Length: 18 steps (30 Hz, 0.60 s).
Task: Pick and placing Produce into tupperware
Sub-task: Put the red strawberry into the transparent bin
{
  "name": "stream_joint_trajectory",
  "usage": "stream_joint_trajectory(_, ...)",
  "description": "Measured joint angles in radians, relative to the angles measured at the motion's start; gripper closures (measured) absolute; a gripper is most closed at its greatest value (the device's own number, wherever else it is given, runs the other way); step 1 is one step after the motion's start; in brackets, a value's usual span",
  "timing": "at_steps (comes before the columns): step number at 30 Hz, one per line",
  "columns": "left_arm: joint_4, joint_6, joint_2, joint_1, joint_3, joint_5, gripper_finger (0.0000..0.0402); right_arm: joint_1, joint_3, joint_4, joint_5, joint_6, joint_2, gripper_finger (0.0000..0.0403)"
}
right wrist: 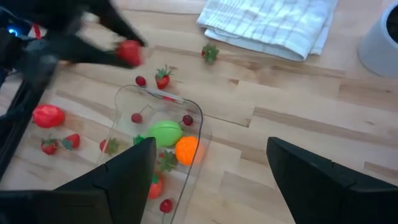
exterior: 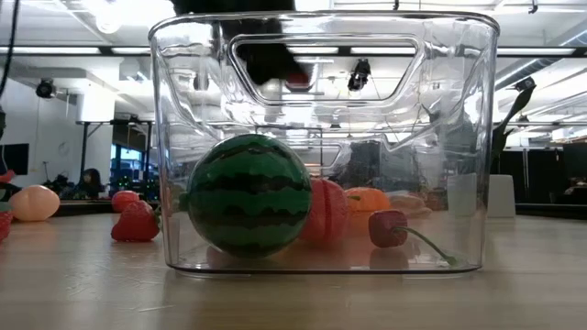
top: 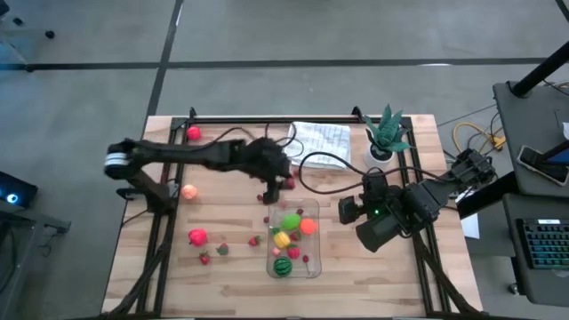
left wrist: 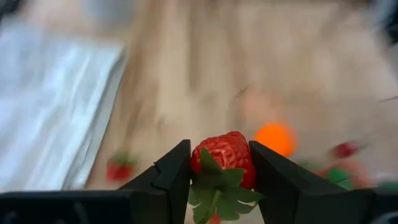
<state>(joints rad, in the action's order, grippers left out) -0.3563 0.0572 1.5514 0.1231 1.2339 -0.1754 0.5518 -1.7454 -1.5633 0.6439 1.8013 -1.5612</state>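
**Left gripper lifts a strawberry beside the tupperware**

The left gripper [left wrist: 219,165] has its two dark fingers pinched on a red strawberry [left wrist: 222,160] — green leaves hanging out below the tips, the fruit squeezed snugly between them. From above, that gripper [top: 283,182] hangs just beyond the far end of the tupperware [top: 313,267], between it and the white folded cloth [top: 322,142].

And the tupperware, clear and rectangular, is already busy: a striped melon [top: 282,266] at its near end, a yellow piece [top: 281,238], a lime-green fruit [top: 290,221] and an orange one [top: 308,226] toward the far end. At table level the melon [exterior: 249,195] fills the front of the box, a cherry [exterior: 388,228] beside it.

More produce lies loose on the table on the left arm's side of the tupperware — a red fruit [top: 196,236], small strawberries [top: 205,258] near it, a pale peach-coloured fruit [top: 188,191] farther off, another red one [top: 193,133] near the table's far edge.

The right gripper [right wrist: 211,171] waits on the other side of the tupperware, fingers spread wide, holding nothing. The spiky plant [top: 386,132] stands beside the cloth.
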Motion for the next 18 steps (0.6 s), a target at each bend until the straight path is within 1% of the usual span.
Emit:
stream_joint_trajectory(3, 0.037, -0.038, -0.066, -0.094, 0.000, -0.001, 0.0274, 0.002, 0.000, 0.003, 0.000, -0.029, 0.000, 0.0106)
stream_joint_trajectory(6, 0.057, -0.128, -0.079, -0.180, 0.000, 0.006, 0.0274, 0.009, 0.000, 0.008, -0.003, -0.053, 0.000, 0.0106)
stream_joint_trajectory(10, 0.040, -0.204, -0.030, -0.278, 0.000, 0.110, 0.0270, 0.024, 0.000, 0.026, -0.015, -0.085, 0.000, 0.0106)
stream_joint_trajectory(13, 0.025, -0.246, 0.027, -0.321, -0.001, 0.161, 0.0260, 0.041, 0.000, 0.069, -0.015, -0.110, 0.000, 0.0106)
stream_joint_trajectory(16, 0.026, -0.401, 0.084, -0.340, -0.001, 0.177, 0.0247, 0.062, 0.000, 0.118, -0.015, -0.128, 0.000, 0.0106)
stream_joint_trajectory(18, 0.025, -0.473, 0.113, -0.347, -0.001, 0.179, 0.0235, 0.075, 0.000, 0.154, -0.015, -0.135, 0.000, 0.0106)
